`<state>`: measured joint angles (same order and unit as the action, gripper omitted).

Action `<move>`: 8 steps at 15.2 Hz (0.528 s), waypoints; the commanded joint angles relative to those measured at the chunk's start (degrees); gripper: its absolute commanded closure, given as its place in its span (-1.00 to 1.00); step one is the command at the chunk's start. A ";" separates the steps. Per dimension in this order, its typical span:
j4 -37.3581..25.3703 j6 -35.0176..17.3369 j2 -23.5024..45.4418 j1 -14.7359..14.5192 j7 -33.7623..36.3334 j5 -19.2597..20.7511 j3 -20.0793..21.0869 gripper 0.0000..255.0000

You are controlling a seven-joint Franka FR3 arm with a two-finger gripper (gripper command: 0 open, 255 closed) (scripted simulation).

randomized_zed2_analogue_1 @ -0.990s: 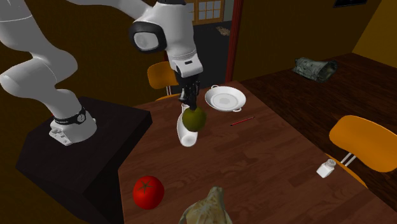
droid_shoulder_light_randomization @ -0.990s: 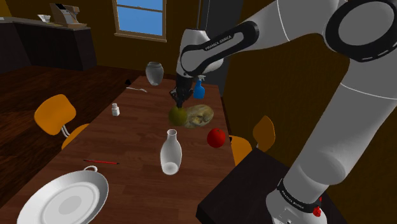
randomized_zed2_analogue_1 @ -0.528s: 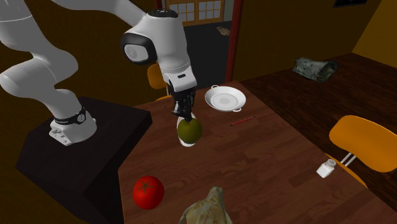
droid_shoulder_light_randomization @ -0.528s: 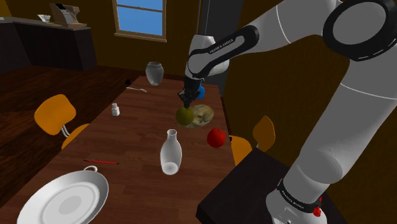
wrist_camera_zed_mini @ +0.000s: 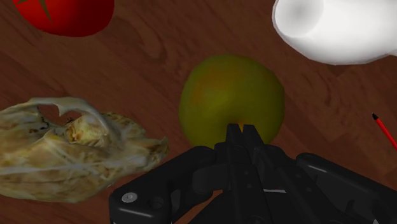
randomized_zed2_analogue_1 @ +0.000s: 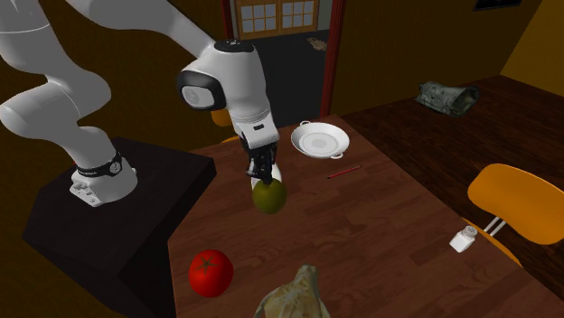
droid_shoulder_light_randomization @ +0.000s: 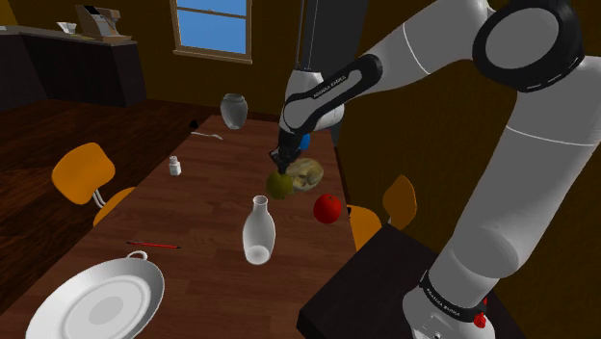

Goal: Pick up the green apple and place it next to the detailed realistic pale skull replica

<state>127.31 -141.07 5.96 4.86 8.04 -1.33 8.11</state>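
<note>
Pinching the green apple (wrist_camera_zed_mini: 231,100) at its crown, the black gripper (wrist_camera_zed_mini: 242,129) has its two fingers drawn almost together, apparently on the stem. The fruit hangs beneath them over the dark wooden table (droid_shoulder_light_randomization: 207,207). Just beside the apple lies the pale skull replica (wrist_camera_zed_mini: 70,149), yellowed and jagged, with a narrow strip of bare wood between the two in the wrist view. In the shoulder view the apple overlaps the skull's near edge.

A red tomato (wrist_camera_zed_mini: 63,13) sits a little beyond the skull, and a white carafe (wrist_camera_zed_mini: 331,28) stands near the apple on the other side, with a thin red stick (wrist_camera_zed_mini: 383,130) past it. Farther down the table are a white two-handled dish (droid_shoulder_light_randomization: 135,279) and a small salt shaker (droid_shoulder_light_randomization: 174,166). An orange chair (droid_shoulder_light_randomization: 82,171) stands off the table's edge, and a grey urn (droid_shoulder_light_randomization: 232,110) sits at the far end.

By this showing the pick-up is done and the carry is all but finished, since the apple is already at the skull's side. What appears to remain is setting it down, opening the fingers and lifting the arm clear. Whether the apple's underside already meets the wood cannot be told. It is round and held only at the top, so it may roll once released.
</note>
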 commanded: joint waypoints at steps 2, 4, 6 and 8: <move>0.76 -2.21 1.41 -0.05 0.14 0.26 -0.04 1.00; 1.16 -3.67 2.48 -0.09 0.24 0.46 -0.08 1.00; 1.50 -5.11 3.59 -0.15 0.36 0.67 -0.14 1.00; 1.80 -6.54 4.73 -0.20 0.49 0.90 -0.21 1.00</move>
<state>129.06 -146.77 9.93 4.75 8.33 -0.62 7.92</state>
